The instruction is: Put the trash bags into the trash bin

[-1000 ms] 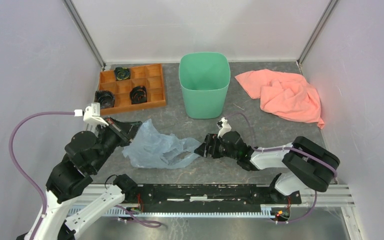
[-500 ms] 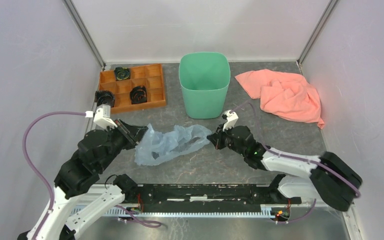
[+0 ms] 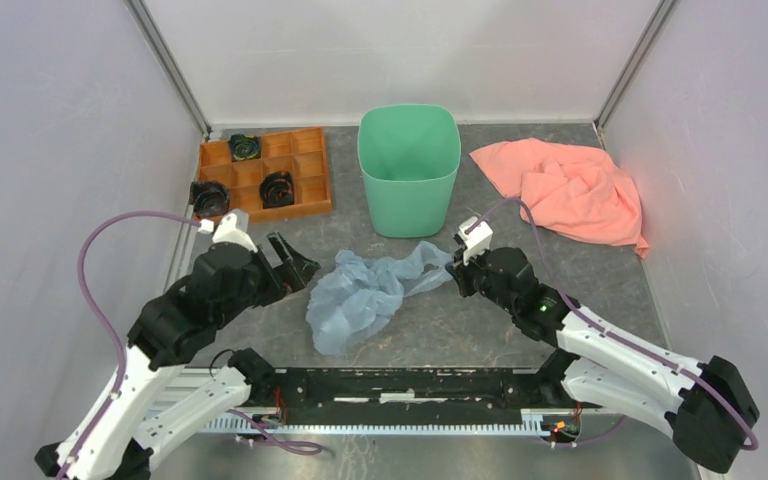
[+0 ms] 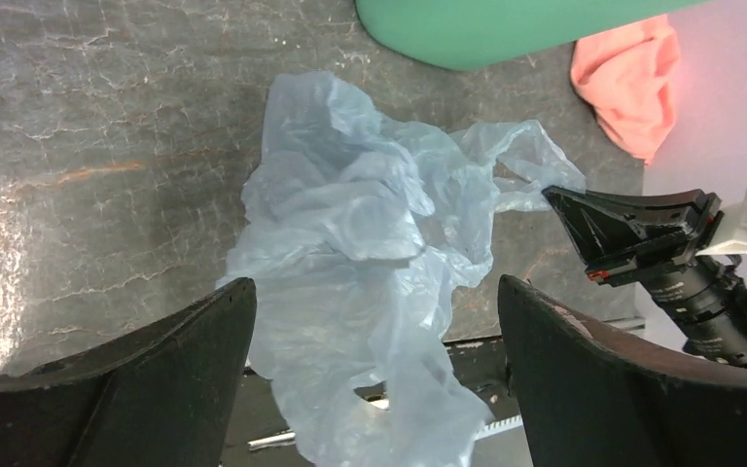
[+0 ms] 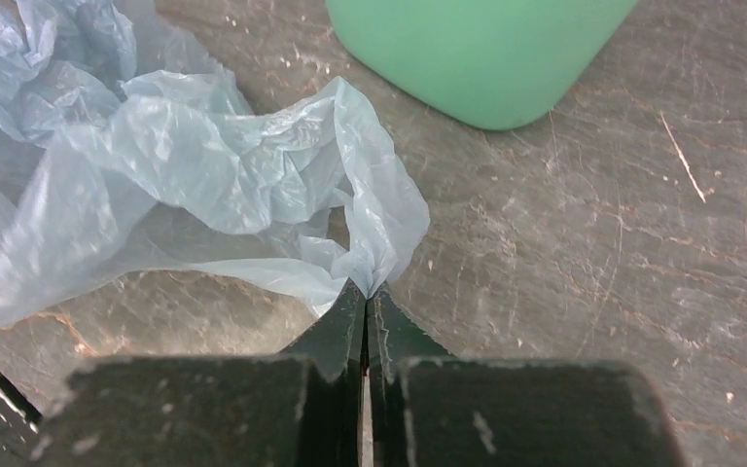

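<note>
I count one trash bin [image 3: 408,170] upright, one pink cloth [image 3: 570,190] to its right and one orange tray [image 3: 308,168] to its left. One trash bag [image 3: 365,295] hangs crumpled in the air just before the bin. My right gripper [image 5: 365,292] pinches its corner; my left gripper [image 3: 298,262] gapes wide, holding nothing.

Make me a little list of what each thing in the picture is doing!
trash bag: hanging from the right gripper before the trash bin, not in it
trash bin: upright, nothing seen inside
right gripper: shut on an edge of the trash bag
left gripper: open, left of the trash bag, not touching
pink cloth: heaped right of the trash bin
orange tray: left of the trash bin, black parts in some compartments
</note>
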Available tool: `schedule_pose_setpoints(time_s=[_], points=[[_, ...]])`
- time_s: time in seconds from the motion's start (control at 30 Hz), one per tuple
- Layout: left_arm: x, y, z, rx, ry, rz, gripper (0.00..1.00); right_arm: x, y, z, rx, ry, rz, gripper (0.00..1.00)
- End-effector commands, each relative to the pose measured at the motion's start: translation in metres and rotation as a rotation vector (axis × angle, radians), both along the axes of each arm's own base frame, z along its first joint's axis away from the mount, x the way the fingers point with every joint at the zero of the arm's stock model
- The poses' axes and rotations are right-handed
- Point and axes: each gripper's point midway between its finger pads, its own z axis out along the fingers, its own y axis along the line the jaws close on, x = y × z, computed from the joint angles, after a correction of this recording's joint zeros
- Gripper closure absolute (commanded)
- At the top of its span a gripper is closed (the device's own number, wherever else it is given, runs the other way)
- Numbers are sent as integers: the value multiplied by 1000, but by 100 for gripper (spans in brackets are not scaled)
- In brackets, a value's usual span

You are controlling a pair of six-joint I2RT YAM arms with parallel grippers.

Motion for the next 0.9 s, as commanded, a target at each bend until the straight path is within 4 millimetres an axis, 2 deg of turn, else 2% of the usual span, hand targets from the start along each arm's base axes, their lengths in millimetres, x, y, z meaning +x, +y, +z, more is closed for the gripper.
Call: schedule_pose_setpoints(time_s=[0.0,0.13,0.27,0.4,0.5,0.57,0.6,0.67,0.73,0.87], points=[[-2,-12,-17,72,115,-71,0,-1,0,19,-18,-19,40,100],[-2,-41,-32,91,193,-228,0,-3,4,25,2,-20,64,100],[-7,-72,-27,16,204,-372,0,-2,4,29,5,1,49,100],[-28,-92,-32,-37,182,-423,0,-3,11,38,67,29,44,100],[-52,-115,-55,-23,176,-447,0,0,12,43,117,51,0,100],[-63,-127,-71,43,176,-457,2,7,4,42,128,67,-86,100],[-66,-131,-72,88,166,-457,2,12,-3,40,128,77,-150,100],[-64,-121,-79,213,143,-385,1,18,-16,38,139,87,-253,100],[-65,-118,-84,267,124,-348,1,19,-23,36,157,100,-311,100],[-75,-132,-107,319,77,-327,1,20,-30,30,211,121,-383,100]])
